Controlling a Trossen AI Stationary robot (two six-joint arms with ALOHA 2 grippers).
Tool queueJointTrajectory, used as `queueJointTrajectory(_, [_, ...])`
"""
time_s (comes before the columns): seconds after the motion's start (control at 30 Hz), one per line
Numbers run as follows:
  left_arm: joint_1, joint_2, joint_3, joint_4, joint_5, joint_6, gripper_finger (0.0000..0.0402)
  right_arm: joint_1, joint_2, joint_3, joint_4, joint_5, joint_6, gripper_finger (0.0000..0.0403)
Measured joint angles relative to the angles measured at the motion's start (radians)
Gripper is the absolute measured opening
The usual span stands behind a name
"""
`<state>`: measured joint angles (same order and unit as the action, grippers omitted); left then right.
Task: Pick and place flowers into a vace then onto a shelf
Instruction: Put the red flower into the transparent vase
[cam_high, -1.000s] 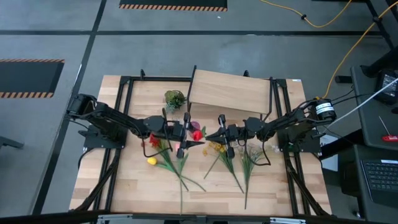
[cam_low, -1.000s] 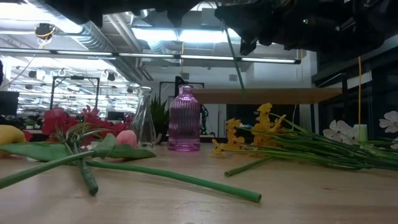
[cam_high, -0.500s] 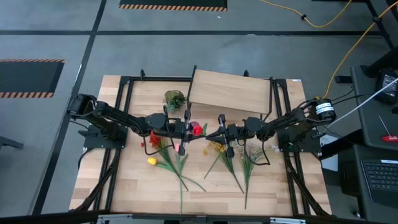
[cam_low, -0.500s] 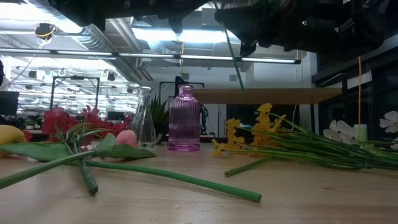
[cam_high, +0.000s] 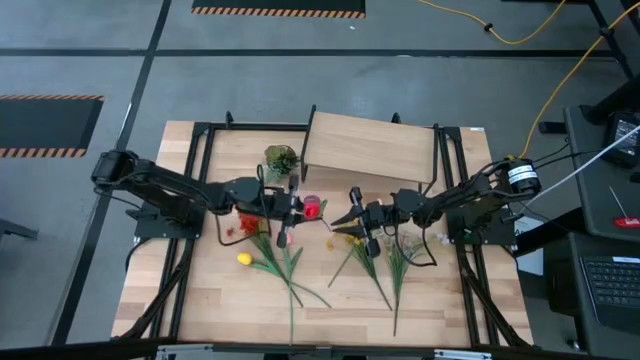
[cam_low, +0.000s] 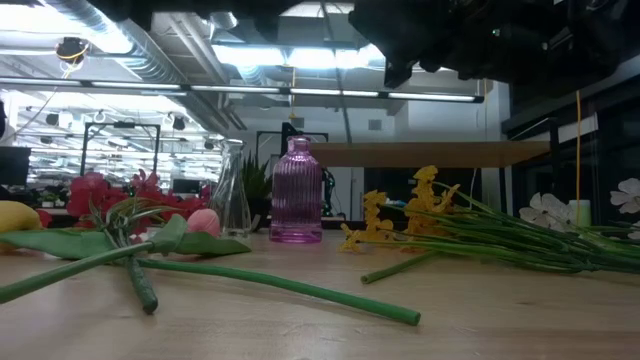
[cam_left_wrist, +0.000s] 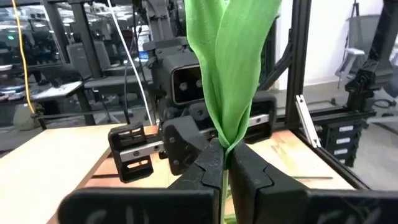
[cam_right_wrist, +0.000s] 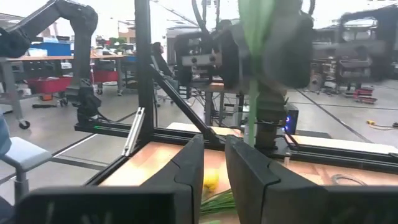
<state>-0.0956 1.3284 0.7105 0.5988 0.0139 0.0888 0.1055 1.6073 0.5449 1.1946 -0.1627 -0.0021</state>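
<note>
Bright overhead strip lighting; nearby wrist-view objects blur.

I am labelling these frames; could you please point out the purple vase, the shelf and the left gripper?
purple vase (cam_low: 297, 195): low view, on its ribbed body.
shelf (cam_high: 370, 147): high view, middle of the wooden board.
left gripper (cam_left_wrist: 224, 165): left wrist view, between the fingertips shut on the green stem.
</note>
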Motion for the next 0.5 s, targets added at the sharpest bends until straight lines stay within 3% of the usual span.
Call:
queueJointTrajectory(0.3, [-0.001,-0.216,-0.001,-0.29,-0.062,0.022,0.0005,0.0,0.0,0.0,-0.002,0.001,-0.008,0.0073])
queueJointTrajectory(0.5, [-0.01,-0.316,-0.098,-0.301,-0.169,0.004,0.0004,0.0,-0.001,0.0,-0.012,0.003,-0.033,0.0067])
